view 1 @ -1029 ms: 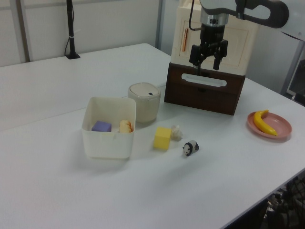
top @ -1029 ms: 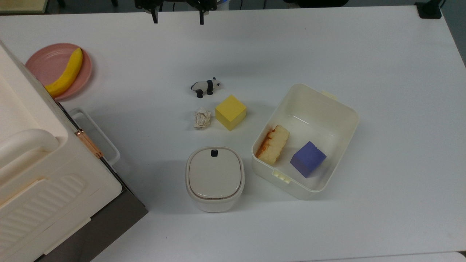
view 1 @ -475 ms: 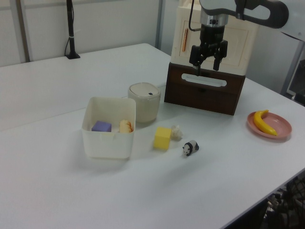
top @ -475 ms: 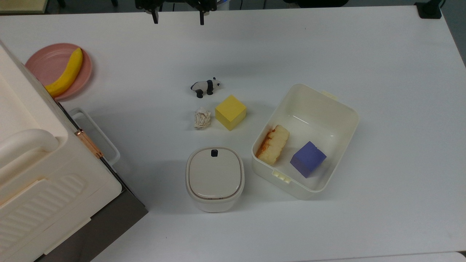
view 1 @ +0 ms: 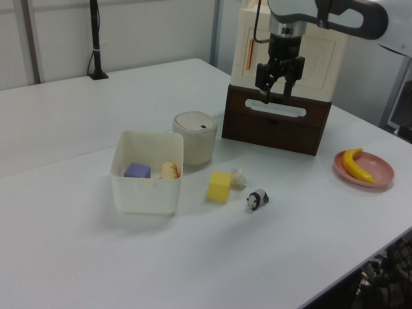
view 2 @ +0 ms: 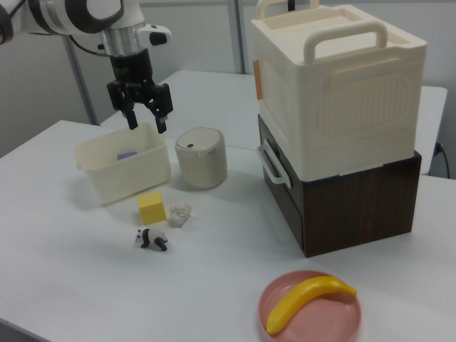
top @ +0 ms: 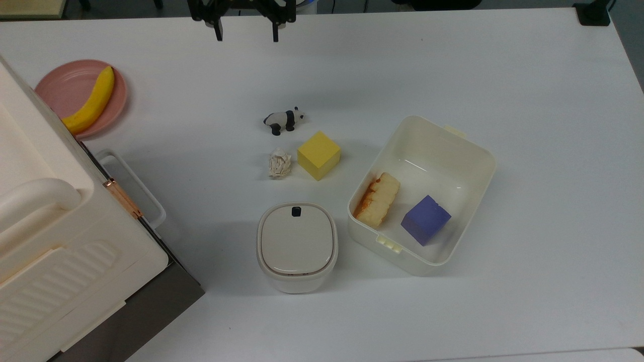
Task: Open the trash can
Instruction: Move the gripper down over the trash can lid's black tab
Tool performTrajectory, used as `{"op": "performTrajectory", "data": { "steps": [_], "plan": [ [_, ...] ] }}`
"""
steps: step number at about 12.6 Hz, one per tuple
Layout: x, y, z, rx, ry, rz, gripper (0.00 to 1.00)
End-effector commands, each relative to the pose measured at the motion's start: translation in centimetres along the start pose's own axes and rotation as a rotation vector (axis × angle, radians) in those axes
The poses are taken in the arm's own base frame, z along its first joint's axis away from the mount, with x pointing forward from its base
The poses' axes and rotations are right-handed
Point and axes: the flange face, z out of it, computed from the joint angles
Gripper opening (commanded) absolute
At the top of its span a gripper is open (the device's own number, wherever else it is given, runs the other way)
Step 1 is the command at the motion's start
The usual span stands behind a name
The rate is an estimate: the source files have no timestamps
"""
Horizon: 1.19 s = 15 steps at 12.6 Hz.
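Note:
The trash can (top: 297,247) is a small cream rounded-square bin with a flat beige lid lying shut and a black button (top: 296,211) at the lid's far edge. It also shows in the left view (view 1: 195,137) and the right view (view 2: 201,157). My gripper (top: 246,36) hangs high at the top view's upper edge, far from the bin, fingers spread with nothing between them. The left view has the gripper (view 1: 274,95) in front of the big box; in the right view the gripper (view 2: 147,122) hovers above the tub.
A cream lidless tub (top: 455,151) right of the bin holds bread (top: 377,199) and a purple cube (top: 425,219). A yellow cube (top: 318,155), crumpled paper (top: 279,164) and toy panda (top: 284,120) lie beyond the bin. A big handled cream box (top: 45,241) stands left, by a banana (top: 93,102) on a pink plate (top: 65,88).
The gripper has dropped a little and its fingers have come slightly closer together, still open. Nothing on the table has moved.

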Motion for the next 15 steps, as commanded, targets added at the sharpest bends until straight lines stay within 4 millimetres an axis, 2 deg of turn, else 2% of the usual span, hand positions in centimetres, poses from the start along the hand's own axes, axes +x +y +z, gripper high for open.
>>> {"op": "performTrajectory", "data": {
  "steps": [1,2,6,8,9,12,15],
  "plan": [
    [0.8,-0.4,0.5,0.029,0.048,-0.050,0.06],
    [1.4,-0.6,0.8,0.047,0.068,-0.046,0.00],
    [4.0,-0.9,1.7,0.069,0.179,-0.031,0.00],
    [6.5,-1.1,3.2,0.062,0.256,-0.023,0.00],
    [7.6,-1.2,3.2,0.064,0.288,-0.020,0.00],
    [11.3,-1.5,5.7,0.049,0.383,-0.015,0.00],
    [13.7,-3.1,8.5,0.040,0.446,-0.017,0.00]
  ]
}}
